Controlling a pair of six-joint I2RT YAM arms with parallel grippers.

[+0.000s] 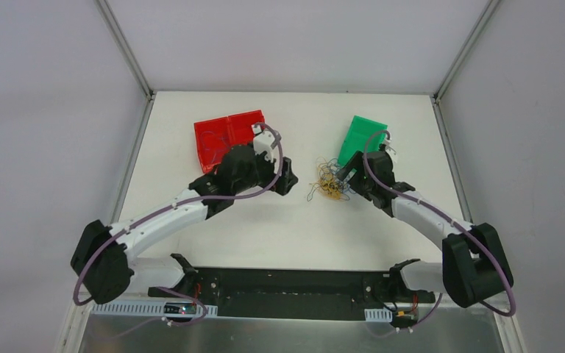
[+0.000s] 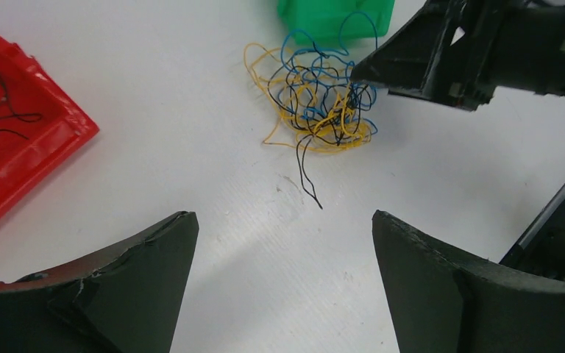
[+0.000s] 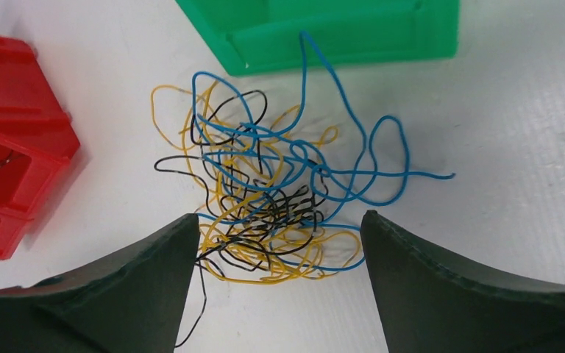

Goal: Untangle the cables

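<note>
The cables (image 1: pixel 329 182) lie in one loose tangle of thin yellow, blue and black wires on the white table, between the two bins. My right gripper (image 3: pixel 278 215) is open and low over the tangle (image 3: pixel 272 198), its fingers straddling the near edge. A black strand touches the left finger (image 3: pixel 169 265), but nothing is pinched. In the top view the right gripper (image 1: pixel 347 180) sits at the tangle's right side. My left gripper (image 2: pixel 285 215) is open and empty, a short way back from the tangle (image 2: pixel 316 110). From above, the left gripper (image 1: pixel 288 179) is left of the pile.
A red bin (image 1: pixel 224 140) stands behind the left arm, with thin dark wires inside (image 2: pixel 0 118). A green bin (image 1: pixel 362 136) stands behind the right gripper, close to the tangle's far edge (image 3: pixel 338 29). White walls close off the table's back and sides.
</note>
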